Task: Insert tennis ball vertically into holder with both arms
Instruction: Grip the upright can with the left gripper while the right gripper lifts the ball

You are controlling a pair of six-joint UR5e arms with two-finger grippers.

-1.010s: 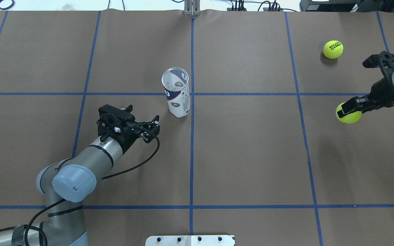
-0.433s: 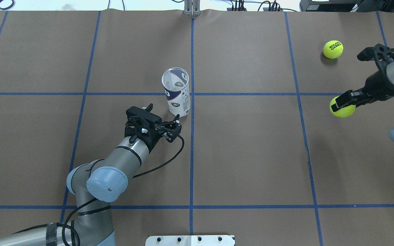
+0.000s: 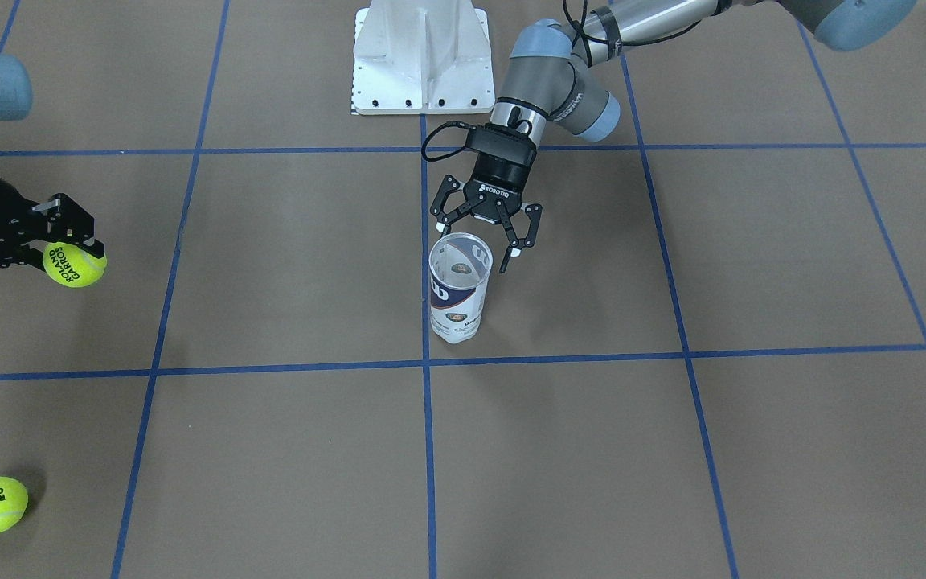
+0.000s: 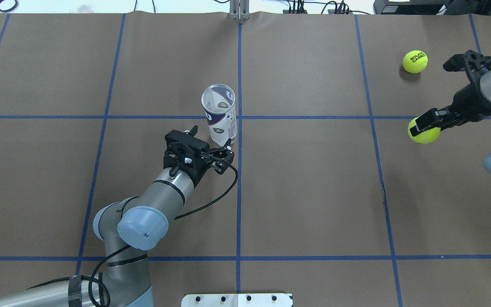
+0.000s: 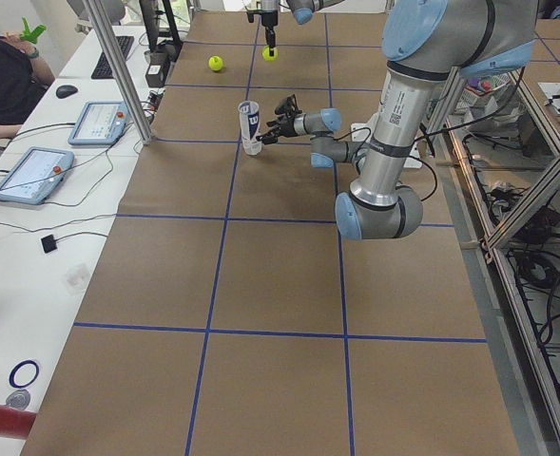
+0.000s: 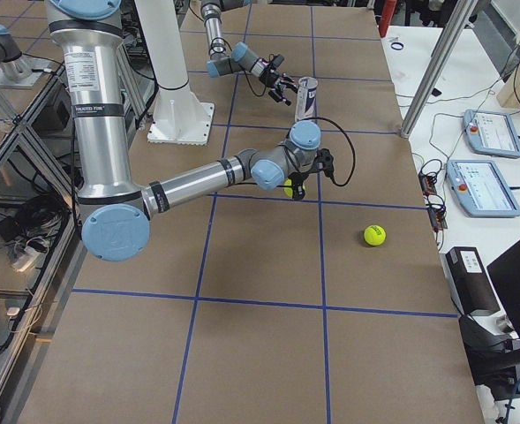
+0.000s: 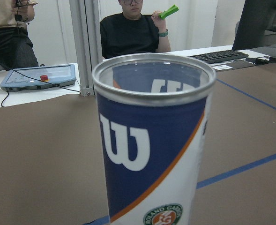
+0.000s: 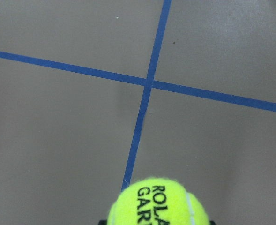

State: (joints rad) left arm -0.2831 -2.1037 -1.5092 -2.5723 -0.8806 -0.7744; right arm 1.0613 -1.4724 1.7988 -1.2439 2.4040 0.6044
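holder [image 3: 456, 299] upright just before spread left claw [image 3: 477, 241]

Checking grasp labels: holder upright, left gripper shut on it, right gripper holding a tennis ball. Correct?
No: the exterior front-facing view shows the left gripper open at the holder, not shut on it. The holder is upright and the right gripper holds a tennis ball.

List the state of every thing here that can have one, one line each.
holder: upright, top open, empty.
left gripper: open, right beside the holder, gripping nothing.
right gripper: shut on the held tennis ball.
held tennis ball: clamped between the right gripper's fingers.
loose tennis ball: lying free on the table.
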